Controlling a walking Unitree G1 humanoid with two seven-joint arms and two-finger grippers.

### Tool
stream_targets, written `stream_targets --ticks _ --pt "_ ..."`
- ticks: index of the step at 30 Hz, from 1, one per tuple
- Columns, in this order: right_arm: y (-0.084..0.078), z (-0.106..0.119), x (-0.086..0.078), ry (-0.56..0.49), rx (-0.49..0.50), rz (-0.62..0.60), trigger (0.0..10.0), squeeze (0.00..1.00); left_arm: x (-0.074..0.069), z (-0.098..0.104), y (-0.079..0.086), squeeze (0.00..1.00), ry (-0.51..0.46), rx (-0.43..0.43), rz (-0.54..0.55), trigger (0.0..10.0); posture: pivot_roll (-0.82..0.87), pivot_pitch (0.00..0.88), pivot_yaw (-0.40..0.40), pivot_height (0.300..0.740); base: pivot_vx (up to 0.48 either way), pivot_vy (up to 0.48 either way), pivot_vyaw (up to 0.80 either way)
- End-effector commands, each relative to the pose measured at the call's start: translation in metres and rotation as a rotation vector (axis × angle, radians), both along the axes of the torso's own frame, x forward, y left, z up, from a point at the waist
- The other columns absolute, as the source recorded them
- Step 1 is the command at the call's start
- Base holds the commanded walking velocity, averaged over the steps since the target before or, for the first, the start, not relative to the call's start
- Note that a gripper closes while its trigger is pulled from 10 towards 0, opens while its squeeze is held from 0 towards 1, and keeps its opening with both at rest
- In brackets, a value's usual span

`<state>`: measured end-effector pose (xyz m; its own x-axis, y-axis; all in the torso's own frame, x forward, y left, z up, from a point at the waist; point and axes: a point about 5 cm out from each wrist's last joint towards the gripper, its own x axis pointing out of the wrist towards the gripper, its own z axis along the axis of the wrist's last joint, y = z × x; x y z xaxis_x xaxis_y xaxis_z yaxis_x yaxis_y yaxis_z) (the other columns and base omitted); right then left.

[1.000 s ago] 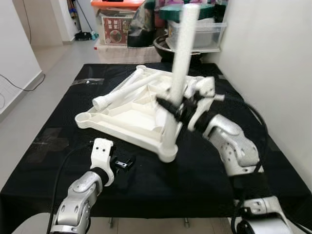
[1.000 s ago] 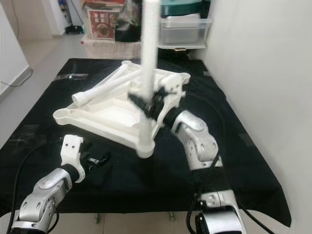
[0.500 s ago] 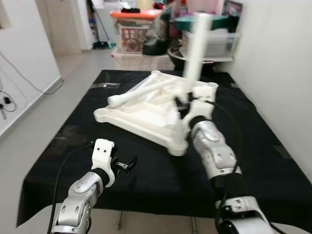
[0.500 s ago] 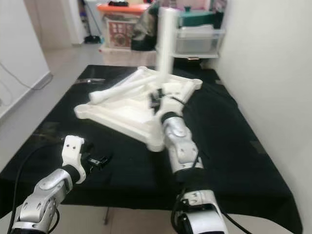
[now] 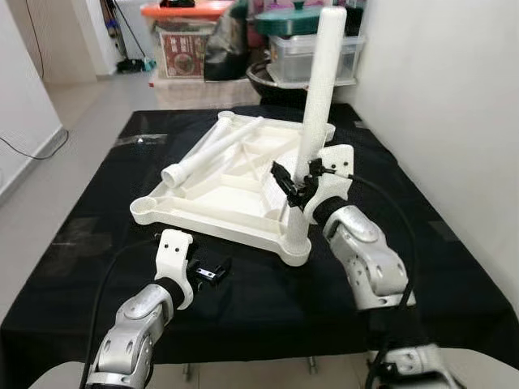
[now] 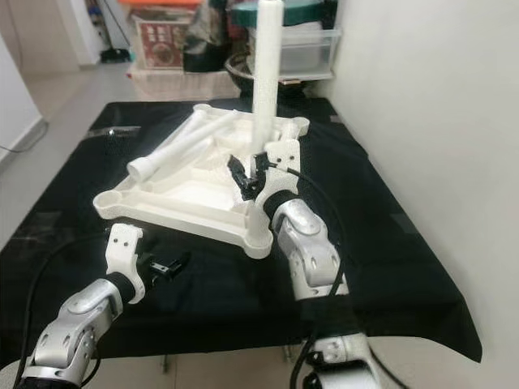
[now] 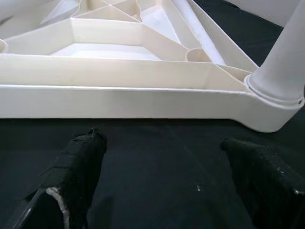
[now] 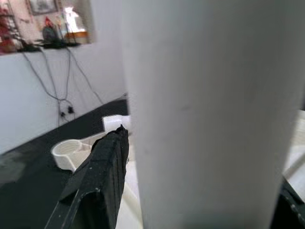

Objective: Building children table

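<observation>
Our right gripper (image 5: 298, 182) is open around the upright leg (image 5: 315, 113) at centre frame; we should press it straight into the tabletop (image 5: 219, 198) socket, left gripper (image 5: 212, 270) spread, idle.

A black-covered table (image 5: 97, 235) carries the upturned white tabletop (image 5: 219, 190), which lies near its middle.

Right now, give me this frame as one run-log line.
right gripper: open around upright leg in tabletop corner socket | left gripper: open, empty, near front edge

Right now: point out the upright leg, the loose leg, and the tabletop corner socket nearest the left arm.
upright leg (image 5: 323, 69), left eye view, upper shaft.
loose leg (image 5: 212, 151), left eye view, mid shaft.
corner socket (image 5: 143, 207), left eye view, ring rim.
</observation>
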<state>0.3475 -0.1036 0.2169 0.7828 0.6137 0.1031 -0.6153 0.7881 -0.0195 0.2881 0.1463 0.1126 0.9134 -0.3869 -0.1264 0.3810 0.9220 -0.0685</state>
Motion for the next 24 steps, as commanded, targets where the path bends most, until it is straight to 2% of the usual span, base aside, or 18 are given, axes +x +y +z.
stream_targets --ticks 1,2,3,4,6,7,8,11,13,16,18,19,20,21,22,24 --pt "0.016 -0.001 -0.008 -0.016 -0.036 0.207 10.0 0.00 0.001 0.000 0.006 0.00 -0.001 0.001 0.009 10.0 0.00 0.000 0.009 0.740 0.000 0.000 0.00" --pt "0.016 -0.010 -0.013 0.003 -0.085 0.320 10.0 0.00 0.003 0.002 0.005 0.00 -0.009 -0.003 0.005 10.0 0.00 0.000 0.007 0.740 0.000 0.000 0.00" --pt "0.016 -0.010 -0.013 0.003 -0.085 0.320 10.0 0.00 0.003 0.002 0.005 0.00 -0.009 -0.003 0.005 10.0 0.00 0.000 0.007 0.740 0.000 0.000 0.00" --pt "0.018 -0.015 -0.015 0.023 -0.091 0.373 7.3 0.00 0.003 0.002 0.004 0.00 -0.010 -0.003 0.004 10.0 0.00 0.000 0.009 0.740 0.000 0.000 0.00" --pt "0.019 -0.019 -0.017 0.036 -0.093 0.408 7.3 0.00 0.003 0.002 0.004 0.00 -0.011 -0.002 0.004 10.0 0.00 0.000 0.009 0.740 0.000 0.000 0.00" --pt "0.021 -0.025 -0.017 0.046 -0.105 0.428 3.3 0.00 0.004 0.003 0.003 0.00 -0.012 -0.002 0.003 10.0 0.00 0.000 0.008 0.740 0.000 0.000 0.00" --pt "0.024 -0.030 -0.018 0.055 -0.106 0.442 0.0 0.00 0.004 0.003 0.003 0.00 -0.012 -0.002 0.002 10.0 0.01 0.000 0.006 0.740 0.000 0.000 0.00" --pt "0.028 -0.037 -0.016 0.078 -0.082 0.426 0.0 0.00 0.004 0.003 0.003 0.00 -0.013 -0.002 0.003 10.0 0.01 0.000 0.003 0.740 0.000 0.000 0.00" --pt "0.020 -0.038 0.002 0.099 -0.031 0.165 0.0 0.00 0.002 0.003 0.004 0.00 -0.012 0.000 0.005 10.0 0.02 0.000 0.000 0.740 0.000 0.000 0.00" --pt "0.018 -0.038 0.007 0.106 -0.019 0.096 0.0 0.00 0.002 0.003 0.004 0.00 -0.012 0.001 0.006 10.0 0.02 0.000 0.000 0.740 0.000 0.000 0.00" --pt "-0.014 -0.046 0.019 0.168 0.007 -0.338 0.0 0.00 0.000 0.002 0.005 0.00 -0.008 0.013 0.002 10.0 0.04 0.000 -0.009 0.740 0.000 0.000 0.00" --pt "-0.014 -0.046 0.019 0.168 0.007 -0.338 0.0 0.00 0.000 0.002 0.005 0.00 -0.008 0.013 0.002 10.0 0.04 0.000 -0.009 0.740 0.000 0.000 0.00" --pt "-0.032 -0.051 0.018 0.190 0.023 -0.535 0.0 0.00 0.001 0.003 0.005 0.00 -0.010 0.013 0.004 10.0 0.04 0.000 -0.009 0.740 0.000 0.000 0.00" --pt "-0.044 -0.058 0.011 0.204 0.021 -0.678 0.0 0.00 0.001 0.003 0.006 0.00 -0.013 0.013 0.008 10.0 0.04 0.000 -0.017 0.740 0.000 0.000 0.00" --pt "-0.047 -0.062 0.004 0.213 0.025 -0.733 0.0 0.00 0.002 0.004 0.006 0.00 -0.016 0.011 0.013 10.0 0.04 0.000 -0.019 0.740 0.000 0.000 0.00" --pt "-0.047 -0.062 0.004 0.213 0.025 -0.733 0.0 0.00 0.002 0.004 0.006 0.00 -0.016 0.011 0.013 10.0 0.04 0.000 -0.019 0.740 0.000 0.000 0.00"
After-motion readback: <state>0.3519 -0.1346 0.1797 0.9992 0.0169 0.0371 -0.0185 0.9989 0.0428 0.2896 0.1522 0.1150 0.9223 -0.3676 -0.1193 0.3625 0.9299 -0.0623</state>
